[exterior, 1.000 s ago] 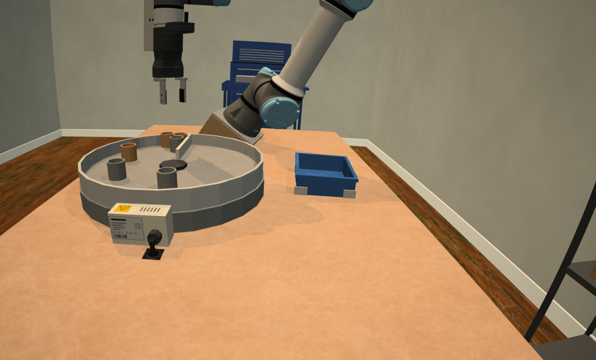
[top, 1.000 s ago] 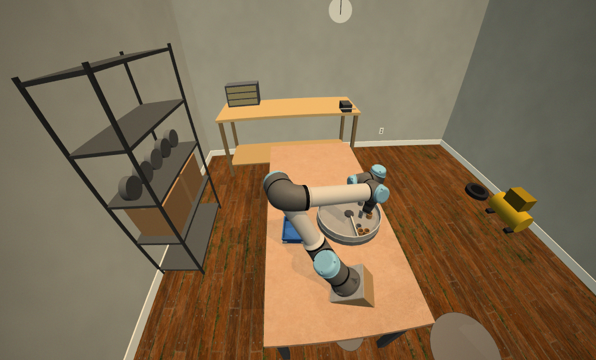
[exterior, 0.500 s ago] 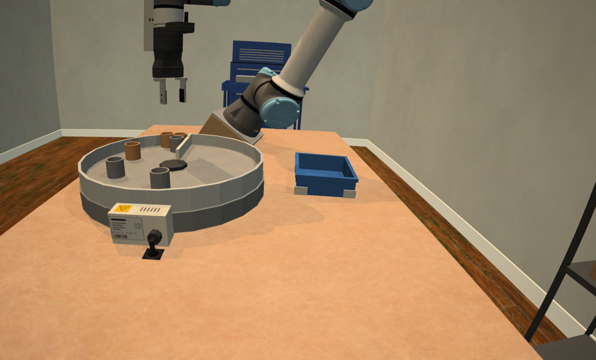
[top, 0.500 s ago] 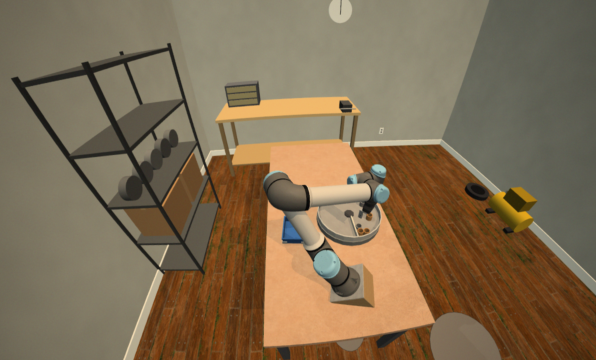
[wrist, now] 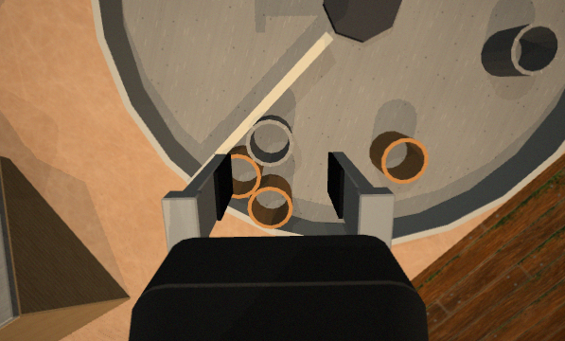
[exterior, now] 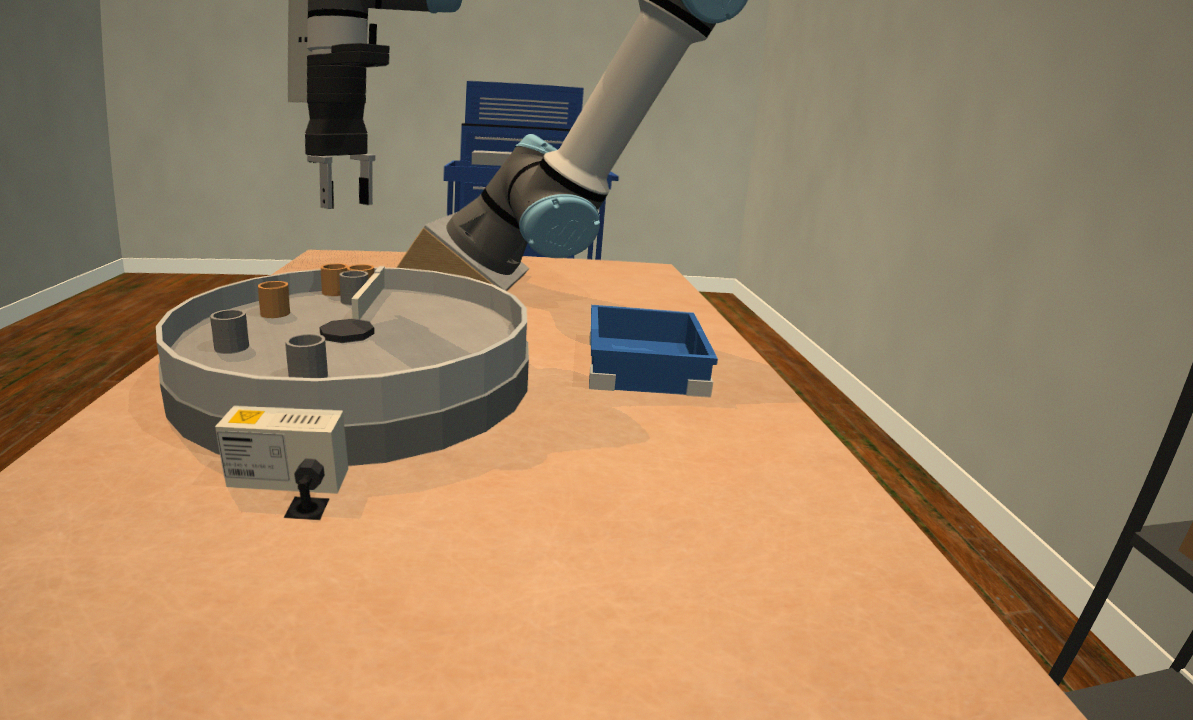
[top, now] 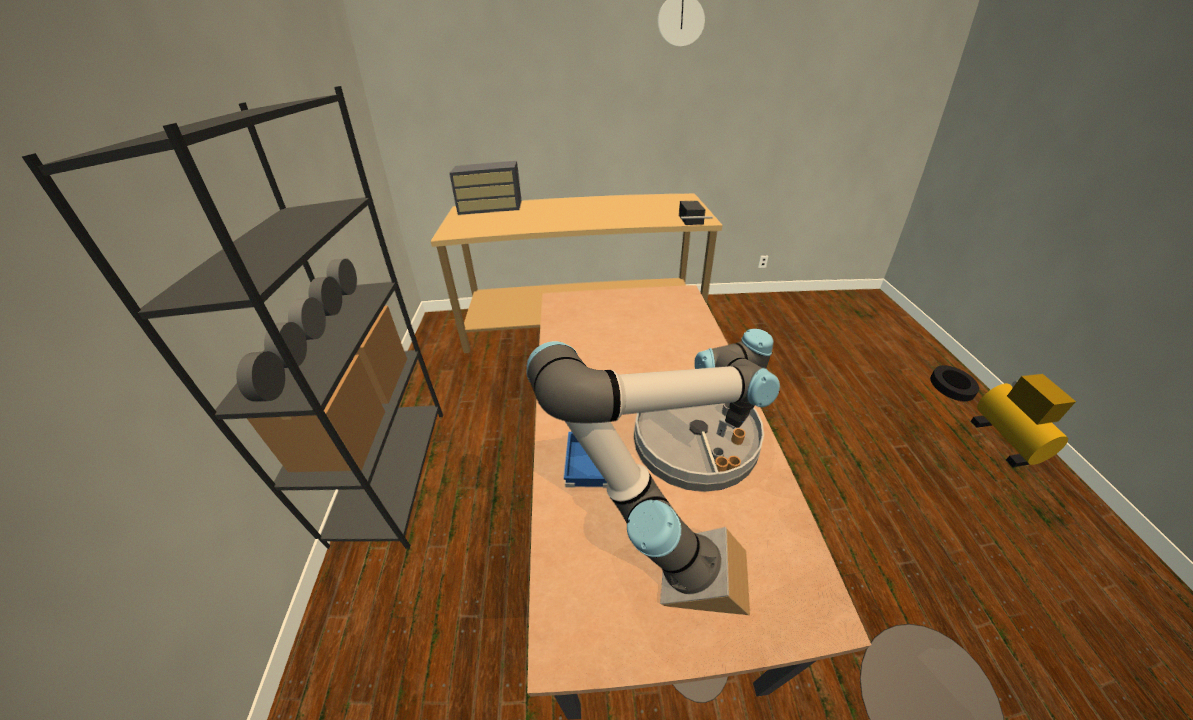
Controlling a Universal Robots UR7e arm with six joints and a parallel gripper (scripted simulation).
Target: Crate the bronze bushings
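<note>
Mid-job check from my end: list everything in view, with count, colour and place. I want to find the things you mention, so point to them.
Bronze bushings [top: 738, 439] [exterior: 273, 300] [wrist: 376, 147]: three, orange-brown, on turning table [top: 698, 478] [exterior: 439, 394] [wrist: 136, 101]
Steel bushings [top: 722, 429] [exterior: 229, 333] [wrist: 495, 54]: three, grey, same place
Turning table: one, grey, on worktable
Hub [top: 698, 427] [exterior: 347, 330] [wrist: 364, 19]: one, dark, turning table's centre
Divider [top: 707, 449] [exterior: 367, 293] [wrist: 282, 87]: one, pale, hub to rim
Crate [top: 582, 480] [exterior: 640, 368]: one, blue, on worktable
Labelled box [exterior: 254, 458]: one, off-white, by turning table
Worktable [top: 582, 626] [exterior: 582, 582] [wrist: 36, 85]: one, tan, room's middle
Rack [top: 219, 223] [exterior: 1135, 492]: one, black, top view's left
Discs [top: 261, 376]: five, grey, on rack
Bench [top: 582, 214]: one, wooden, far wall
Tank [top: 1021, 420]: one, yellow, floor
Tool chest [exterior: 524, 102]: one, blue, behind arm
Smaller background items: omitted
Arm [top: 681, 391] [exterior: 622, 98]: one, white-grey-blue, on worktable
Pincer [top: 732, 424] [exterior: 346, 205] [wrist: 279, 172]: one, black-grey, open above turning table
</note>
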